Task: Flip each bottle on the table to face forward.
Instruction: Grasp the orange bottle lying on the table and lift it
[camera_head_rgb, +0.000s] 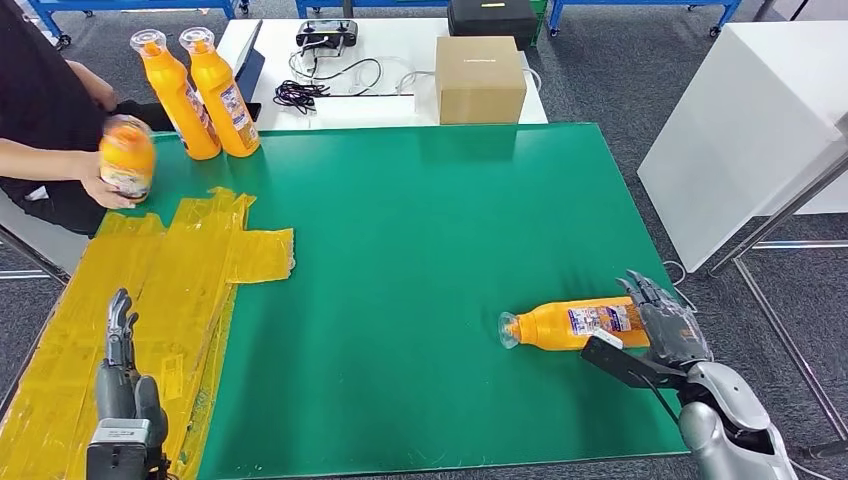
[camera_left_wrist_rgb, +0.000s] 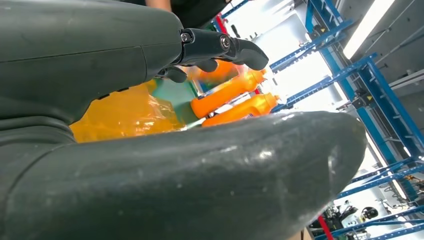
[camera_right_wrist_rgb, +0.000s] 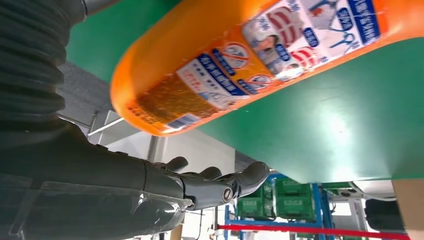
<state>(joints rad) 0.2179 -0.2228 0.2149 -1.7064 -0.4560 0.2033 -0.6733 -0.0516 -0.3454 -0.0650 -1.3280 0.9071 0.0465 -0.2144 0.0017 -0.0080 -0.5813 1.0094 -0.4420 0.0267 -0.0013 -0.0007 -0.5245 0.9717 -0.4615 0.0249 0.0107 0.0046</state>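
The right hand (camera_head_rgb: 665, 325) sits at the base of the lying bottle (camera_head_rgb: 575, 325) near the green surface's (camera_head_rgb: 420, 250) right edge — the right wrist view shows its fingers (camera_right_wrist_rgb: 220, 182) spread and apart from the bottle — while the left hand (camera_head_rgb: 120, 345) hovers open over yellow tape (camera_head_rgb: 190, 270).

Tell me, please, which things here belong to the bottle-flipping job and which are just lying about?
Job:
lying bottle beside the right hand
two upright bottles
bottle in a person's hand
green table

Lying about:
cardboard box
black cables
yellow tape patch
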